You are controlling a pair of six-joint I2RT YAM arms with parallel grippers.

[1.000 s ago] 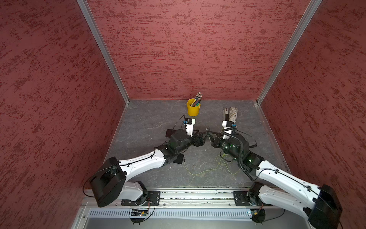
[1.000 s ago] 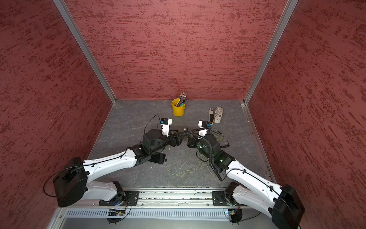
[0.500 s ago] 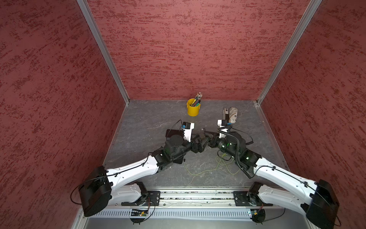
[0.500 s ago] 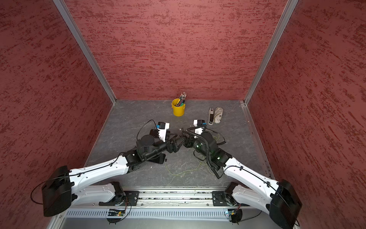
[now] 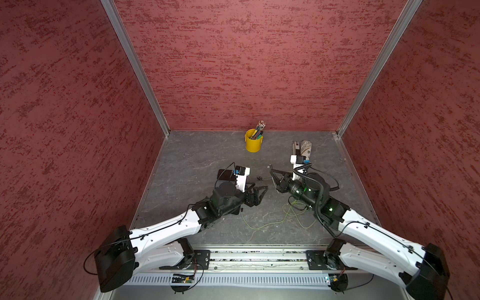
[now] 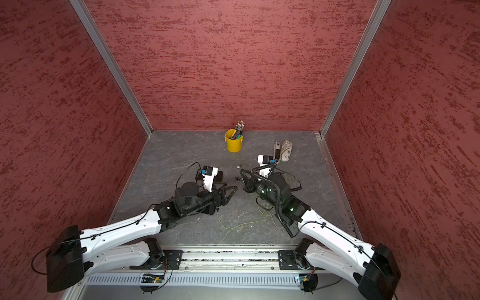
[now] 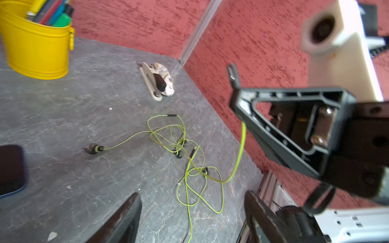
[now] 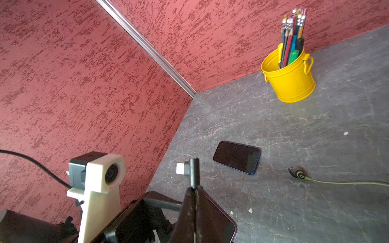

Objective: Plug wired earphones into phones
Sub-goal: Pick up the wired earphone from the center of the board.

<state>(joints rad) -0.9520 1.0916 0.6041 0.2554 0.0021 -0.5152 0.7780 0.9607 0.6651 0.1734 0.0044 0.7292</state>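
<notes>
My right gripper [image 5: 271,172] [image 6: 241,172] [image 8: 194,188] is shut on the black plug [image 8: 193,171] of one of the wired earphones, and the plug sticks out past its fingertips above the table. That yellow-green cable [image 7: 242,147] hangs down to a tangle of cable [image 7: 183,145] [image 5: 293,207] on the table. A black earbud [image 8: 297,173] [image 5: 259,178] lies between the arms. My left gripper [image 5: 262,191] [image 6: 232,191] [image 7: 192,212] is open and holds nothing. One of the phones [image 8: 236,156] [image 5: 224,175] lies flat behind my left wrist. The other phone [image 8: 221,227] [image 6: 209,209] lies partly under my left arm.
A yellow bucket [image 5: 253,144] of pens stands at the back middle. A patterned pouch [image 5: 306,148] with a beige item [image 5: 296,146] beside it lies at the back right. Red walls close in three sides. More cable [image 5: 259,226] trails toward the front edge.
The two grippers stood nearly tip to tip. Now they are apart: the left has drawn back toward the front, still open, and the right has stayed about where it was with the plug.
</notes>
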